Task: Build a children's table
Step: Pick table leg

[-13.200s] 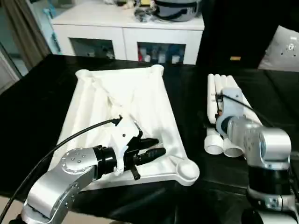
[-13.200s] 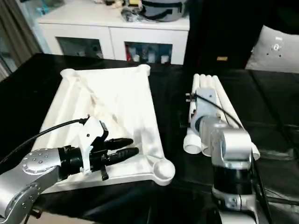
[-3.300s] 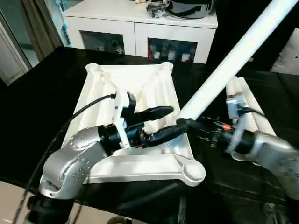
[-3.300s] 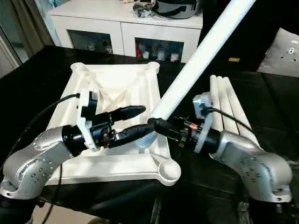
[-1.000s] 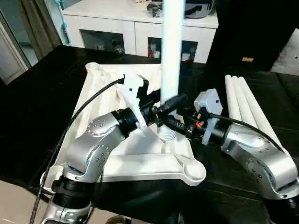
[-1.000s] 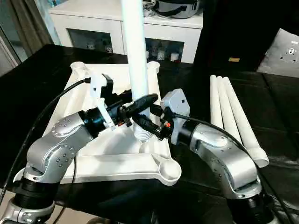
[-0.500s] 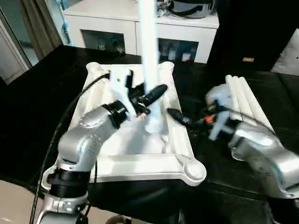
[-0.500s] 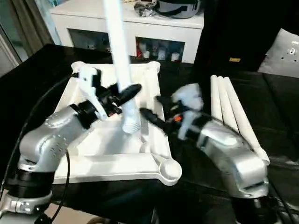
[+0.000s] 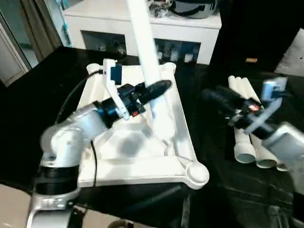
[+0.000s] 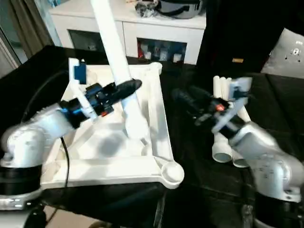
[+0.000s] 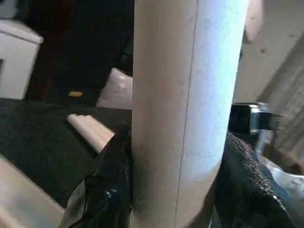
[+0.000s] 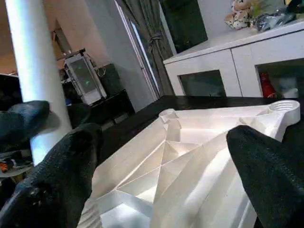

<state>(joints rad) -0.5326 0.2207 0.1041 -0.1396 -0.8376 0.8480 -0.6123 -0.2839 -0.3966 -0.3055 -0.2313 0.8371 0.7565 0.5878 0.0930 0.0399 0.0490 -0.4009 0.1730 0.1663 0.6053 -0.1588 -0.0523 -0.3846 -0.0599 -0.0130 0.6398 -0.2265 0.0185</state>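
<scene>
Large black-covered work table (image 9: 42, 109) in the foreground, behind it a low white cabinet with glass-fronted compartments (image 9: 118, 28) holding small coloured items too small to tell, a dark rounded object (image 9: 194, 7) on its top, grey curtain (image 12: 154, 42) at the side.

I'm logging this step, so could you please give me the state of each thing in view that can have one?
Tabletop: upside down on the black table, ribs up, no leg seated in a socket.
Held leg: tilted, lower end over the tabletop.
Spare legs: three, lying side by side on the black table.
Left gripper: shut on the held leg.
Right gripper: open, empty.
</scene>
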